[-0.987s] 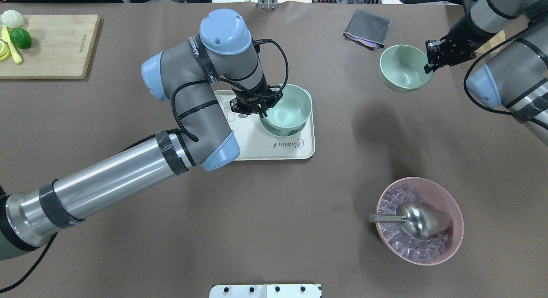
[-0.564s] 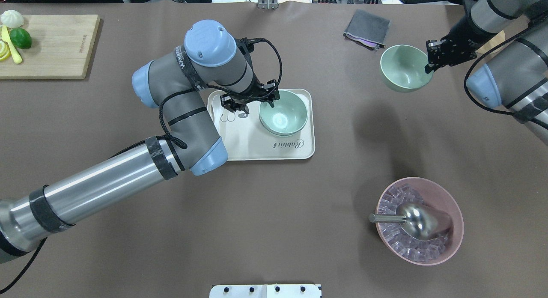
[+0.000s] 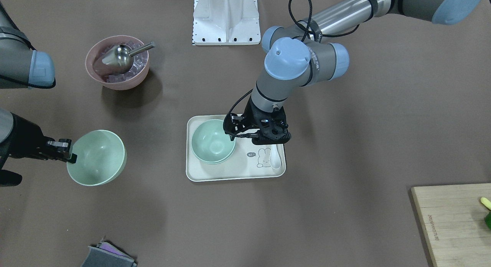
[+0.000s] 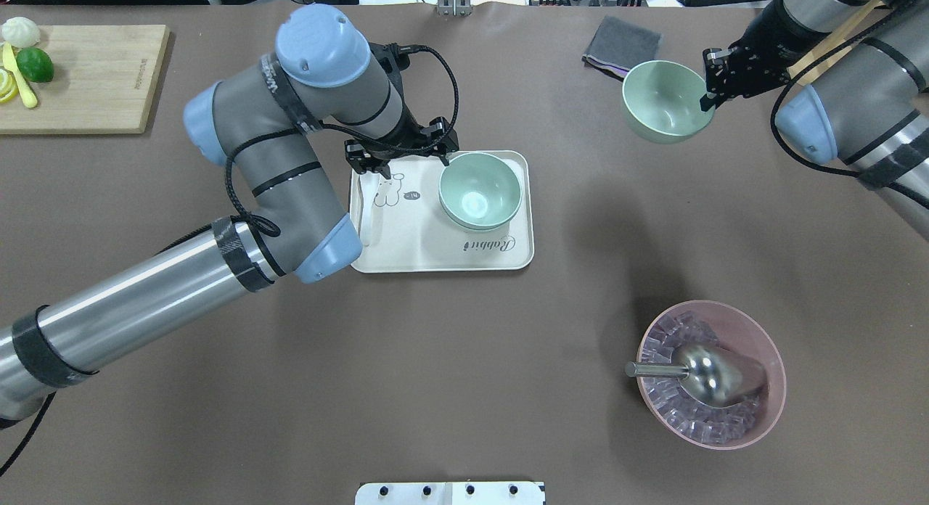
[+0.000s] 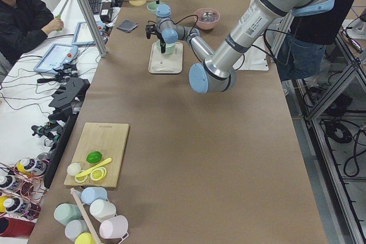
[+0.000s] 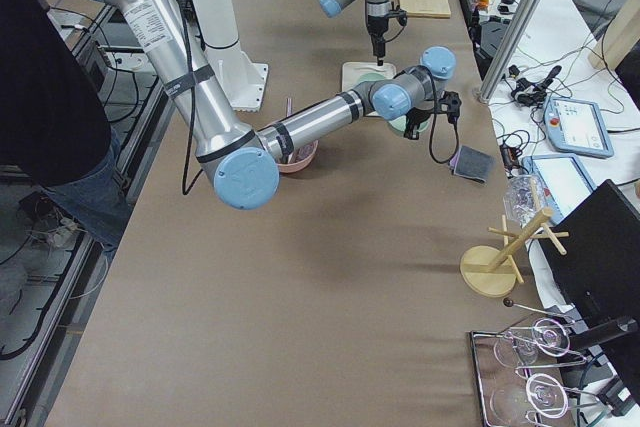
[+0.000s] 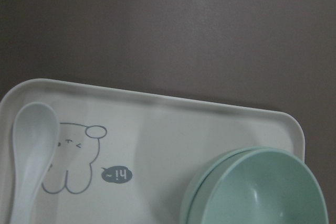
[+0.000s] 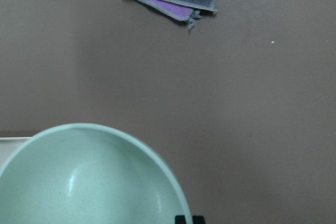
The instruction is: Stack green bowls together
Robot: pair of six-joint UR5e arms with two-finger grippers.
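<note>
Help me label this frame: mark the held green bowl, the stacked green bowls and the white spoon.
held green bowl (image 4: 664, 102), overhead view, inner floor
stacked green bowls (image 4: 479, 191), overhead view, top bowl's inner floor
white spoon (image 7: 32, 135), left wrist view, its scoop

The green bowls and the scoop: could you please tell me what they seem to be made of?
The green bowls are probably matte plastic: smooth, with soft, dull highlights. The scoop is likely polished metal, given its bright, mirror-like reflections.

Overhead, front cameras face each other, steeply down. Side cameras distant, lengthwise. Wrist cameras close, aimed tool-forward: left shares tray (image 7: 157, 140) with overhead, right green bowl (image 8: 89, 182).
</note>
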